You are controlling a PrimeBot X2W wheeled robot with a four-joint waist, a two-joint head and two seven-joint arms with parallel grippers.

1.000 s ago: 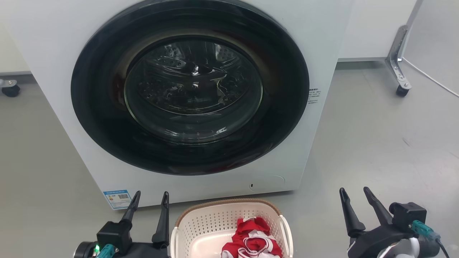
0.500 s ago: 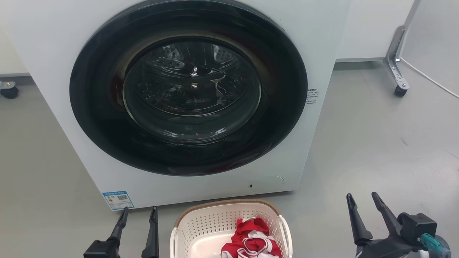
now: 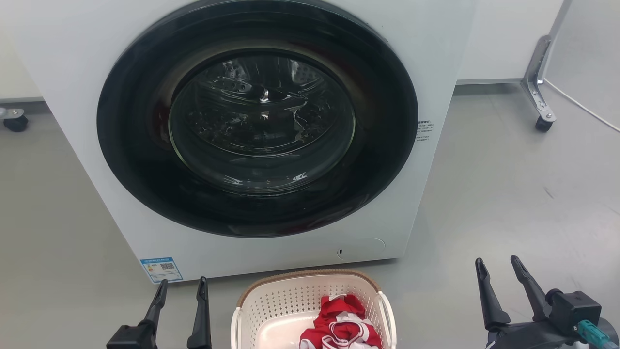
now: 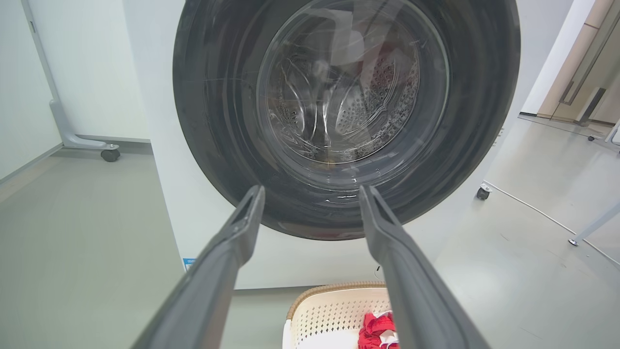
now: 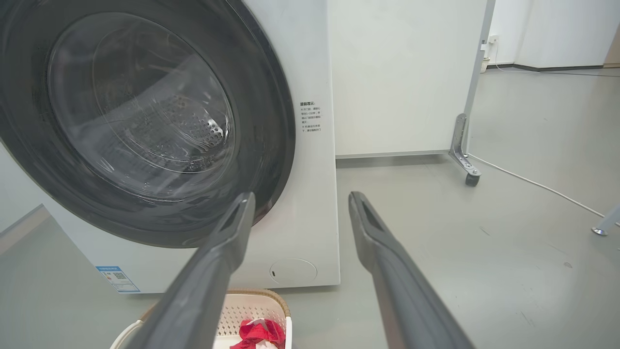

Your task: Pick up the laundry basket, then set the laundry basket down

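The laundry basket [image 3: 286,300] is cream-white and perforated with a brown woven rim. It rests on the floor at the bottom centre of the head view, just in front of the washing machine. A red and white garment [image 3: 339,322] lies inside it. The basket also shows low in the left wrist view [image 4: 329,310] and the right wrist view [image 5: 242,308]. My left gripper [image 3: 182,285] stands open to the basket's left, apart from it. My right gripper [image 3: 498,262] stands open well to the basket's right. Both hold nothing.
A white front-loading washing machine [image 3: 72,72] with a large dark round door [image 3: 256,121] stands directly behind the basket. A white panel on a castered metal foot [image 3: 541,118] stands at the back right, with a cable [image 3: 581,106] on the grey floor.
My left gripper has moved slightly left, away from the basket's side. My right gripper has shifted right and slightly down. The basket stays put.
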